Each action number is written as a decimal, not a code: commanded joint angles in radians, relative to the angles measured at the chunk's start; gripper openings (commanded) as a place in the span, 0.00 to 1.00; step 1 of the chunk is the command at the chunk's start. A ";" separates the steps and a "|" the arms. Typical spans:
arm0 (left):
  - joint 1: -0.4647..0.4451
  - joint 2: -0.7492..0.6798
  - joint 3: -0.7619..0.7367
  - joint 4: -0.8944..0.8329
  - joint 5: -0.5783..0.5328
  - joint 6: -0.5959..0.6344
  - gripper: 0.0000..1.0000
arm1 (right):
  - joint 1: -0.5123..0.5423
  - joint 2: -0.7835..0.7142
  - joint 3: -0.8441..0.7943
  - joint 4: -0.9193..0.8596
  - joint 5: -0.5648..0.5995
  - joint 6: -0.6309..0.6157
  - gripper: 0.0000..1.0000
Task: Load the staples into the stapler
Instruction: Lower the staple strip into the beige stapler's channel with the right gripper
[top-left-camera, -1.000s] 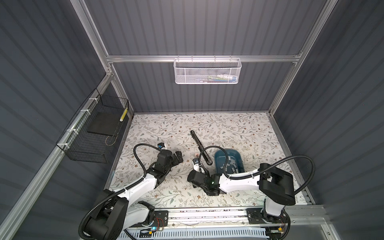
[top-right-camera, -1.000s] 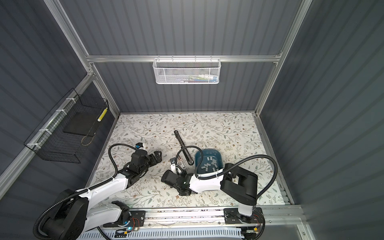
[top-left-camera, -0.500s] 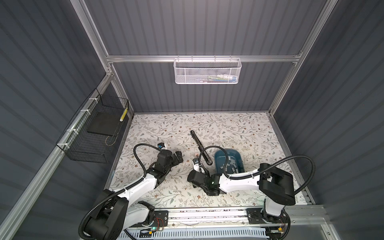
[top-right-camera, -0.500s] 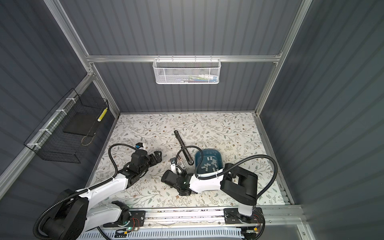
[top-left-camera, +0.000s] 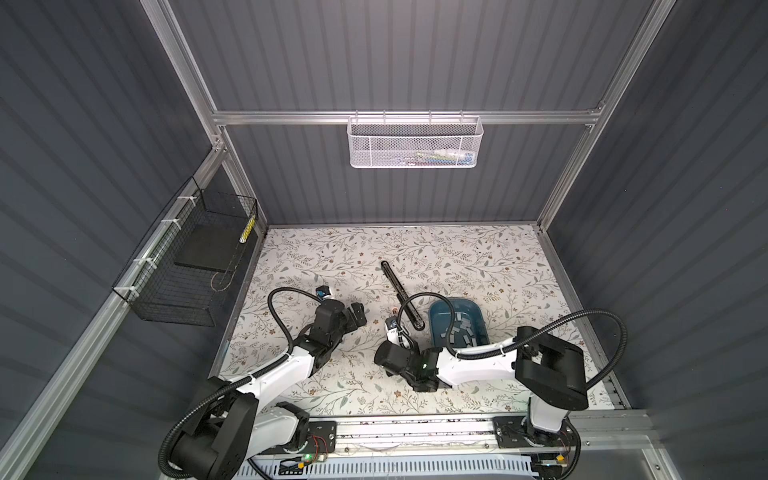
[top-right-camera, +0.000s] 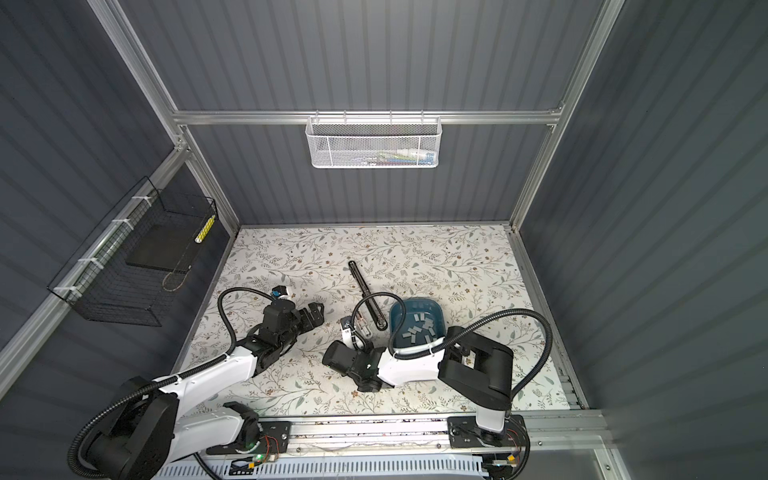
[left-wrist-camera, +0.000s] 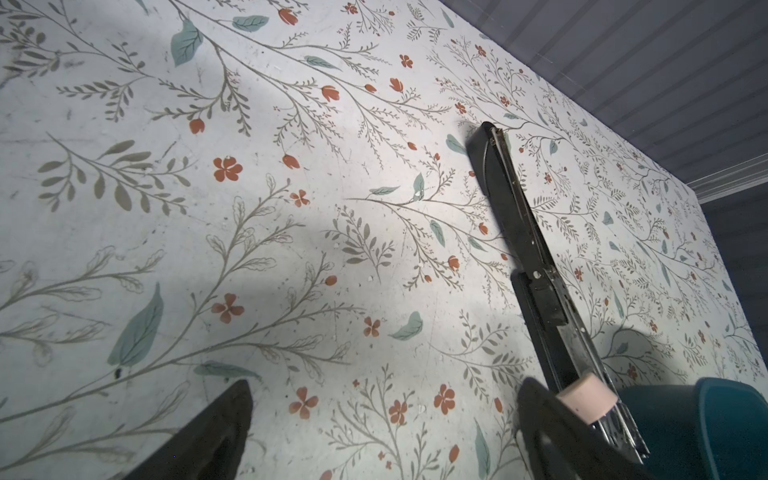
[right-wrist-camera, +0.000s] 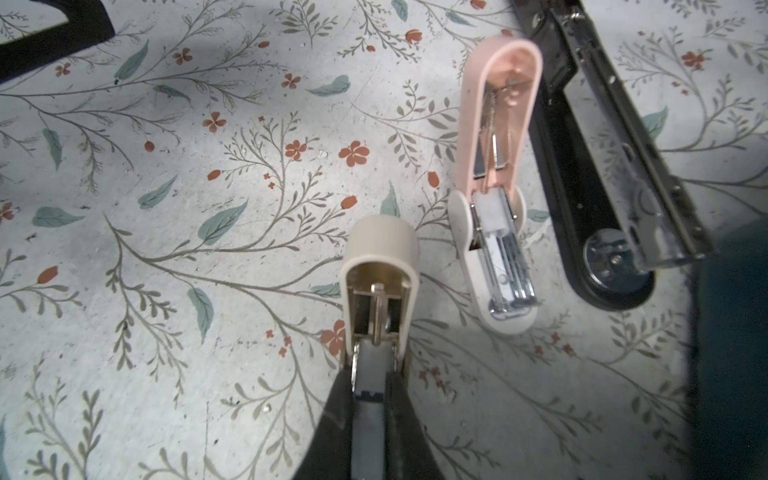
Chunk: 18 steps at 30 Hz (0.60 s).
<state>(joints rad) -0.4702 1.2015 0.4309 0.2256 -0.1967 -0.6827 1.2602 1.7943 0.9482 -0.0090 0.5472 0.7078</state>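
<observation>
Right gripper (right-wrist-camera: 371, 388) low, pinching staple strip (right-wrist-camera: 368, 424) (left gripper (top-left-camera: 357, 314) agape).

No readable text, brand, label or number anywhere in view. Yellow strip with dark marks (top-left-camera: 248, 227) clipped on the black wire basket (top-left-camera: 183, 291): too small to read. Coloured packets (top-left-camera: 444, 157) inside the white mesh basket (top-left-camera: 413, 124): print blurred, illegible in both top views.
</observation>
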 joint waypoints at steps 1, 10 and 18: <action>0.000 0.003 0.019 0.012 0.009 -0.009 1.00 | 0.002 0.016 -0.009 -0.020 0.023 0.013 0.02; 0.001 0.002 0.019 0.012 0.008 -0.011 1.00 | 0.002 0.002 -0.023 -0.015 0.005 0.028 0.00; 0.000 0.003 0.019 0.012 0.010 -0.010 1.00 | 0.007 -0.024 -0.059 -0.011 -0.001 0.057 0.00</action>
<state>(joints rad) -0.4702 1.2011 0.4309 0.2260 -0.1963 -0.6857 1.2610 1.7893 0.9146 0.0048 0.5442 0.7376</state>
